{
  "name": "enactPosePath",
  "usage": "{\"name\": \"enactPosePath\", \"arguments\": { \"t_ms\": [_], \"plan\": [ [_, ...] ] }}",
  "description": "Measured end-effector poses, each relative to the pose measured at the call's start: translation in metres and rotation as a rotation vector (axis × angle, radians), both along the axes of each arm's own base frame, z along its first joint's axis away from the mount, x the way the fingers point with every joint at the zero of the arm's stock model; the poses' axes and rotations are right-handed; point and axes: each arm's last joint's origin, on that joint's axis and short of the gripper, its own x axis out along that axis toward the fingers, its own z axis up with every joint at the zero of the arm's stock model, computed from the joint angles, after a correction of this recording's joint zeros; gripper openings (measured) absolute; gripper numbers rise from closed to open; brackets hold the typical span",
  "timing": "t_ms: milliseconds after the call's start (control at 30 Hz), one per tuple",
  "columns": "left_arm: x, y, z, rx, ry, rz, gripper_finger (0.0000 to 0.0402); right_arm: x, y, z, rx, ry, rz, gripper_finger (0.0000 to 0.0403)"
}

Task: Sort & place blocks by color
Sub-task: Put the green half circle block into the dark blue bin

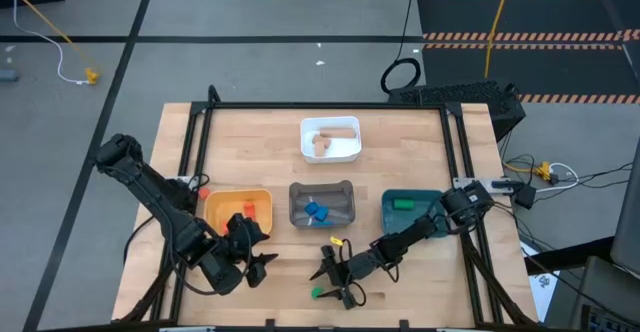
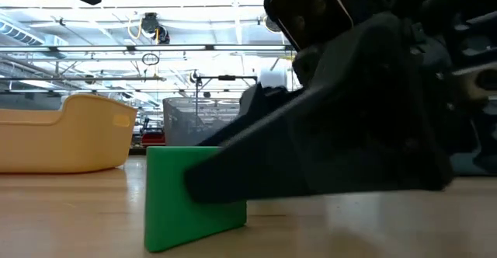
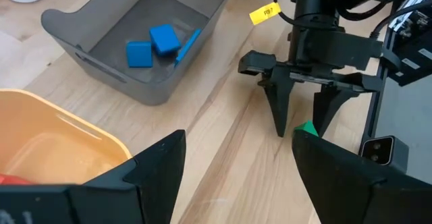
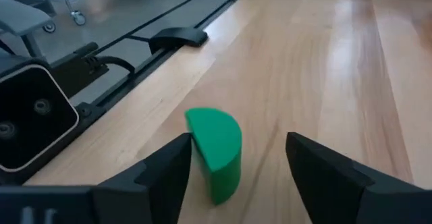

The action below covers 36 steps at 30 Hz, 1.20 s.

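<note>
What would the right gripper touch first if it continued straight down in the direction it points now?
Probably the green half-round block on the wooden table; it sits between the open fingers of the right gripper, near one of them.

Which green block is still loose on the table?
The half-round green block between the right gripper's open fingers near the front edge; the other green block already lies in the teal tray.
</note>
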Motion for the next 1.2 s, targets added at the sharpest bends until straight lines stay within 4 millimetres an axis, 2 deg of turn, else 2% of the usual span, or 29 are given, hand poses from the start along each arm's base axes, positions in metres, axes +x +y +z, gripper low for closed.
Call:
{"name": "enactPosePath", "arguments": {
  "t_ms": [267,467,733,1000,1200],
  "plan": [
    [0.000,0.000,0.000,0.000,0.000,-0.001,0.0271,0.000,0.000,-0.001,-0.020,0.018,0.004,0.0145],
    [0.000,0.000,0.000,0.002,0.001,-0.002,0.0271,0.000,0.000,-0.002,0.053,0.064,0.025,0.0069],
    [0.000,0.000,0.000,0.001,0.001,-0.002,0.0271,0.001,0.000,0.001,0.109,0.076,0.003,0.0061],
    [0.000,0.000,0.000,0.006,0.003,-0.006,0.0271,0.000,-0.005,0.041,0.105,0.076,-0.005,0.0062],
    [0.000,0.001,0.000,0.007,0.003,-0.004,0.0271,-0.010,-0.028,0.090,0.030,0.160,-0.051,0.0062]
  ]
}}
